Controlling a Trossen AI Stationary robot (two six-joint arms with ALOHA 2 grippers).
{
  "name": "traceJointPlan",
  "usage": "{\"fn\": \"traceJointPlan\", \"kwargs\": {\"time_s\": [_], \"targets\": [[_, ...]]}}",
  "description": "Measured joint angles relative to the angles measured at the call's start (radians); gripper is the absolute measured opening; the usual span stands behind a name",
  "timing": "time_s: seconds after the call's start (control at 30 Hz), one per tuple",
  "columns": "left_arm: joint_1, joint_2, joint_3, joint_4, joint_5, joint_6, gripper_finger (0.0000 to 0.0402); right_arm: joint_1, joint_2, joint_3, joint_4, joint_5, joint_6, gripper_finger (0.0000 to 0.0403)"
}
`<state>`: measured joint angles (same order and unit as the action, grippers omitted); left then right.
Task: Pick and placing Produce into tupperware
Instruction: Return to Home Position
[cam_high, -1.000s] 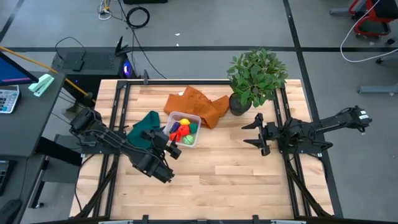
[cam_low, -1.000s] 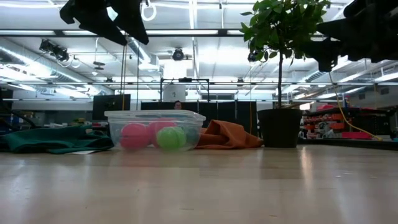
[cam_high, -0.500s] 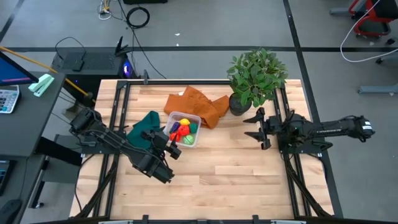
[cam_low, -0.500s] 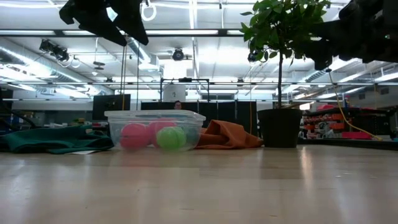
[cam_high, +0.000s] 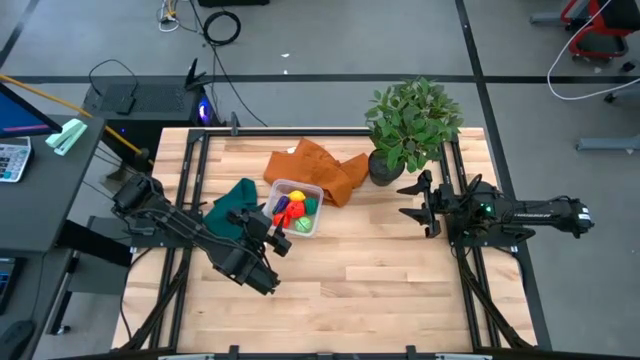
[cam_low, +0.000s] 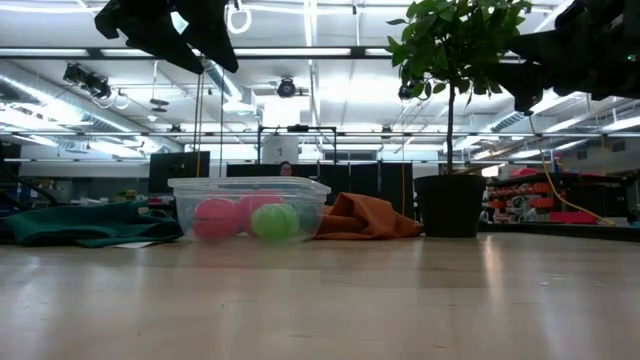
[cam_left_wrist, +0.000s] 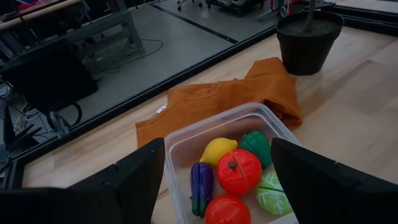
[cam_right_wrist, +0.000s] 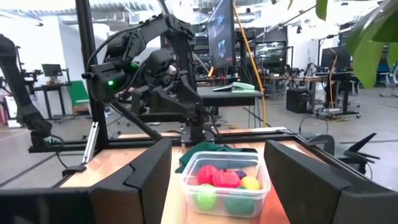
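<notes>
The clear tupperware (cam_high: 318, 190) stands on the wooden table left of centre. It holds the produce (cam_left_wrist: 238, 172): two red pieces, a yellow one, a purple one and two green ones. My left gripper (cam_high: 277, 237) hangs open above the table just near-left of the box. In its wrist view the left gripper (cam_left_wrist: 217, 146) has the box wall (cam_left_wrist: 186, 140) between its fingers, with nothing held. My right gripper (cam_high: 412, 203) is open at the table's right side, raised and pointing toward the box (cam_right_wrist: 186, 171). It is far from the box and holds nothing.
An orange cloth (cam_high: 315, 165) lies behind the box and a dark green cloth (cam_high: 235, 200) to its left. A potted plant (cam_high: 410, 125) stands at the far right, close to my right gripper. Bare wood (cam_high: 370, 290) stretches across the near half.
My right arm has swung and now lies nearly straight across the table's right side. Its gripper has shifted a little toward the far edge. The left arm, the box and the produce have kept still.
</notes>
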<state>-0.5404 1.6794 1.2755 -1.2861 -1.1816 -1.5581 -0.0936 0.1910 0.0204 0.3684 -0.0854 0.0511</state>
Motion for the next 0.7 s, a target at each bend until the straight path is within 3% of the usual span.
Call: {"fn": "traceJointPlan", "kwargs": {"time_s": [0.47,0.7], "targets": [[0.0,0.0,0.0,0.0,0.001,0.001,0.0298,-0.006,-0.148,0.004,-0.226,-0.003,0.022,0.0219],[0.0,0.0,0.0,-0.001,0.009,0.001,0.0298,-0.006,-0.191,0.091,-0.43,0.002,0.005,0.0219]]}}
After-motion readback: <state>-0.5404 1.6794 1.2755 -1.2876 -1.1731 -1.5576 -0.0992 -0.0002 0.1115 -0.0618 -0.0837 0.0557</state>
